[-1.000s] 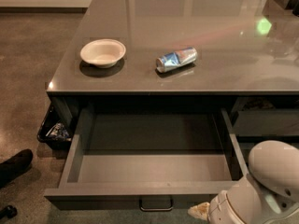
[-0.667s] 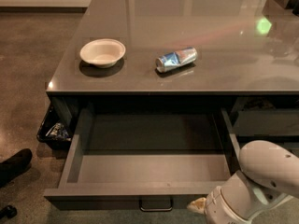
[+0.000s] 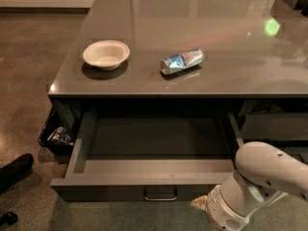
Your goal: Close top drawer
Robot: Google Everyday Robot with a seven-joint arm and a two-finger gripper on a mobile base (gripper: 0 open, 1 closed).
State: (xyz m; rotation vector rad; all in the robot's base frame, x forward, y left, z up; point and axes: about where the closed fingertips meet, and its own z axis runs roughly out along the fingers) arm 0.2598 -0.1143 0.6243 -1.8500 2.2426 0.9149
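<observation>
Camera view: a glossy grey desk [image 3: 240, 78] on a concrete floor [image 3: 29, 57], top drawer [image 3: 144, 178] pulled out. The gripper [image 3: 199, 203] sits at its front; open or closed, I cannot tell.

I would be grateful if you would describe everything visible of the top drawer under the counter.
The top drawer is a wide, shallow, dark grey box with a matte finish, pulled far out from under the counter and level. Its plain grey inside holds nothing. The flat front carries one small bracket handle at its middle. The gripper sits low before the front, just right of the handle; whether it touches the front cannot be told.
</observation>
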